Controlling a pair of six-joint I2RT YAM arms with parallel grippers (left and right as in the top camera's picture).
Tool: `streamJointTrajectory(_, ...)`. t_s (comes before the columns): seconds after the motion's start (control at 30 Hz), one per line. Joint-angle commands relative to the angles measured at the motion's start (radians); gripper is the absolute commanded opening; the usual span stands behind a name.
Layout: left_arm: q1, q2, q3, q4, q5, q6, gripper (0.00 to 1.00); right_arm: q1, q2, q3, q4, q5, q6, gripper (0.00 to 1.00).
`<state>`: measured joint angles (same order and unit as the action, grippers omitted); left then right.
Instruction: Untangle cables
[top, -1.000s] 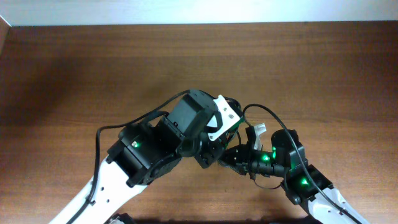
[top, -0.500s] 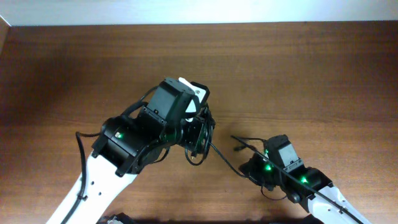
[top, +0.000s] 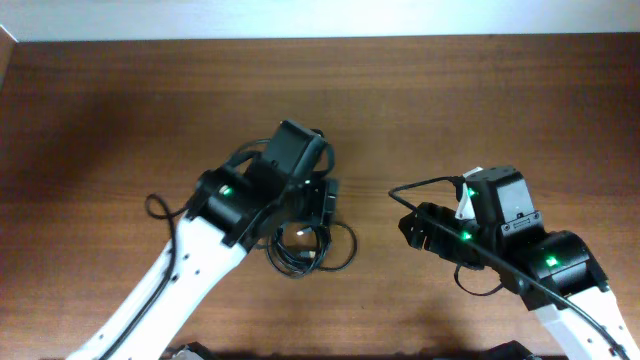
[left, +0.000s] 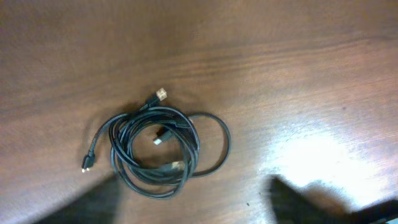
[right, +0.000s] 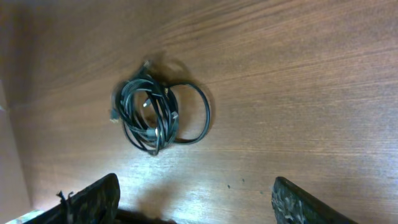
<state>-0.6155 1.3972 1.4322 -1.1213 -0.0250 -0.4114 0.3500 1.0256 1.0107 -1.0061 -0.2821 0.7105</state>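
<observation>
On the table (top: 120, 110), cables (left: 191, 146) coiled (plugs showing), lying free.

Light falls evenly from above in the overhead view. The bench (top: 480, 100) reads a warm mid-brown, with a washed-out pale strip along its far edge and small green lamps (top: 226, 190) glowing brightly. The left wrist view is soft and slightly smeared. A pale glare patch sits on the wood at near right, and the left end effector (left: 193, 183) shows only as dark, unfocused blurs. The right wrist view is sharper but dimmer toward its left edge. There the cables (right: 152, 115) glint over a faint shadow, and the right end effector (right: 196, 180) is dark at the near corners.
</observation>
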Motion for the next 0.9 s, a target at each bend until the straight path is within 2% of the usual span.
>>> streamJointTrajectory(0.0, 0.002, 0.077, -0.01, -0.002, 0.028, -0.025, 0.99, -0.005, -0.006, 0.023, -0.016, 0.005, -0.024, 0.78)
streamJointTrajectory(0.07, 0.003, 0.109, -0.01, -0.045, 0.006, -0.037, 0.99, -0.005, -0.006, 0.023, -0.053, 0.006, -0.027, 0.79)
streamJointTrajectory(0.1, 0.004, 0.116, -0.01, -0.119, -0.054, -0.158, 0.99, -0.005, -0.006, 0.023, -0.068, 0.013, -0.027, 0.79)
streamJointTrajectory(0.17, 0.011, 0.115, -0.01, -0.311, -0.213, -0.515, 0.99, -0.006, -0.009, 0.028, -0.091, 0.077, -0.067, 0.79)
streamJointTrajectory(0.27, 0.049, 0.062, -0.01, -0.376, -0.238, -0.55, 0.99, -0.079, -0.018, 0.156, -0.159, 0.103, -0.142, 0.83)
streamJointTrajectory(0.33, 0.095, -0.051, -0.01, -0.364, -0.259, -0.6, 0.99, -0.134, -0.034, 0.252, -0.226, 0.103, -0.205, 0.86)
streamJointTrajectory(0.4, 0.129, -0.18, -0.039, -0.328, -0.259, -0.662, 0.99, -0.171, -0.068, 0.297, -0.281, 0.111, -0.21, 0.86)
streamJointTrajectory(0.47, 0.125, -0.293, -0.173, -0.238, -0.224, -0.66, 1.0, -0.177, -0.111, 0.298, -0.285, 0.111, -0.21, 0.86)
streamJointTrajectory(0.5, 0.115, -0.322, -0.254, -0.18, -0.179, -0.648, 0.94, -0.177, -0.126, 0.298, -0.285, 0.111, -0.209, 0.86)
streamJointTrajectory(0.53, 0.097, -0.332, -0.339, -0.1, -0.161, -0.621, 0.79, -0.177, -0.13, 0.298, -0.285, 0.111, -0.209, 0.86)
streamJointTrajectory(0.6, 0.064, -0.307, -0.503, 0.075, -0.147, -0.619, 0.63, -0.176, -0.129, 0.298, -0.293, 0.111, -0.21, 0.86)
streamJointTrajectory(0.67, 0.059, -0.27, -0.571, 0.167, -0.148, -0.572, 0.59, -0.176, -0.129, 0.298, -0.307, 0.11, -0.209, 0.86)
streamJointTrajectory(0.7, 0.059, -0.229, -0.592, 0.227, -0.16, -0.51, 0.58, -0.176, -0.129, 0.298, -0.316, 0.11, -0.209, 0.86)
streamJointTrajectory(0.73, 0.059, -0.171, -0.594, 0.275, -0.18, -0.469, 0.5, -0.176, -0.129, 0.298, -0.32, 0.11, -0.209, 0.85)
streamJointTrajectory(0.87, 0.059, 0.016, -0.594, 0.373, -0.185, -0.468, 0.45, -0.176, -0.129, 0.297, -0.327, 0.11, -0.209, 0.85)
